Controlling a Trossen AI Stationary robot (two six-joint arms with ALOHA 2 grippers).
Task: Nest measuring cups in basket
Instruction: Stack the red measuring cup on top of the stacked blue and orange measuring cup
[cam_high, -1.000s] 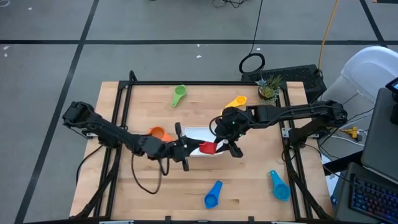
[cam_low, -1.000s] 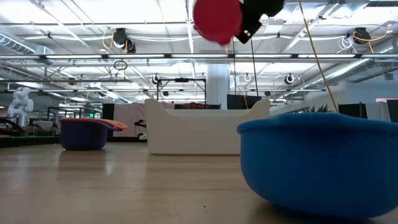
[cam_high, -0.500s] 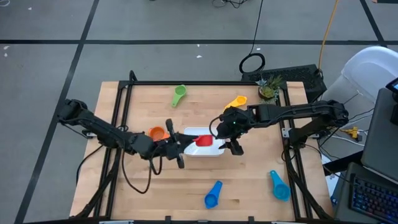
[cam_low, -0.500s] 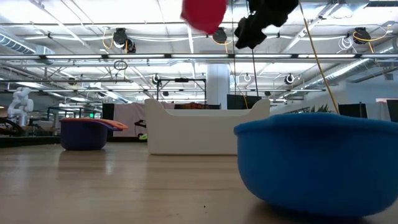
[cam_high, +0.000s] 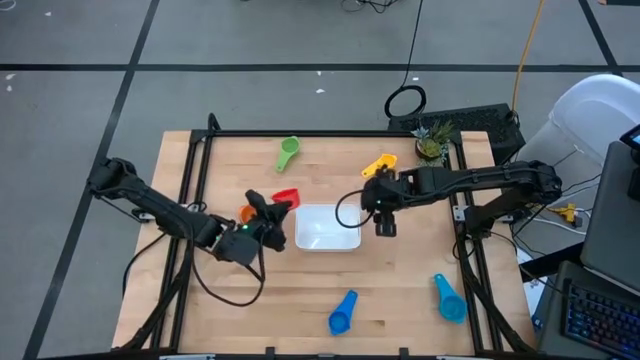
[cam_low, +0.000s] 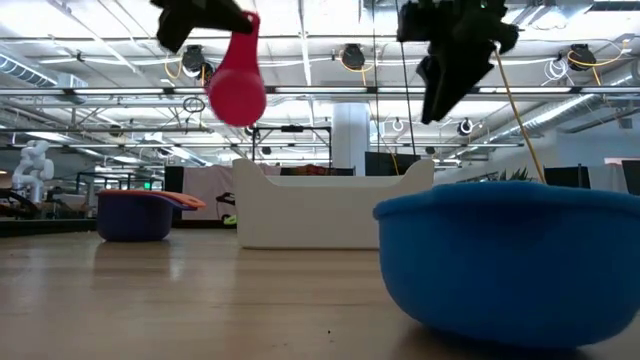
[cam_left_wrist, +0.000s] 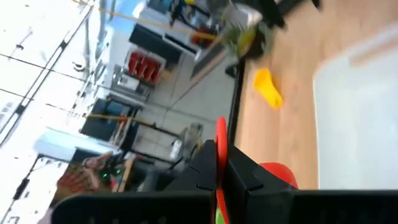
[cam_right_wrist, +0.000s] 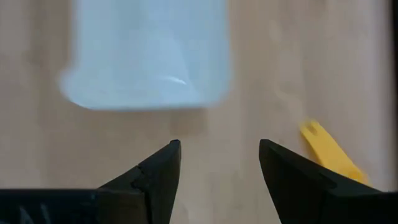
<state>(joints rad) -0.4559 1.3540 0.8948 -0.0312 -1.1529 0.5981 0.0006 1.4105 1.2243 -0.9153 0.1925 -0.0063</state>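
**Red cup in the left gripper, basket sits bare between the arms**

Starting at the left of the table, the left arm reaches in across the wood and its left gripper (cam_high: 272, 207) is clamped shut on a red measuring cup (cam_high: 285, 197), holding it by the handle just off the basket's left end. From table height that red cup hangs bowl-down, high above the surface. Tucked right beside the left gripper, on the table, is the orange cup (cam_high: 246, 214). Up toward the far edge lies the green cup (cam_high: 288, 152), well apart from everything else.

Centre stage now: the white basket (cam_high: 325, 227) rests flat on the table between the two grippers, and nothing shows inside it from overhead. The right wrist camera looks straight down on one end of it, bare white.

Moving right, the right gripper (cam_high: 385, 210) hovers just off the basket's right end, fingers spread apart and holding nothing. Near it, toward the far side, lies the yellow cup (cam_high: 379, 164), and beyond that, at the table's far right corner, stands a small potted plant (cam_high: 431, 143).

Along the near edge, the dark blue cup (cam_high: 343, 312) lies below the basket, and the light blue cup (cam_high: 447, 298) sits farther right, near the table's right frame.
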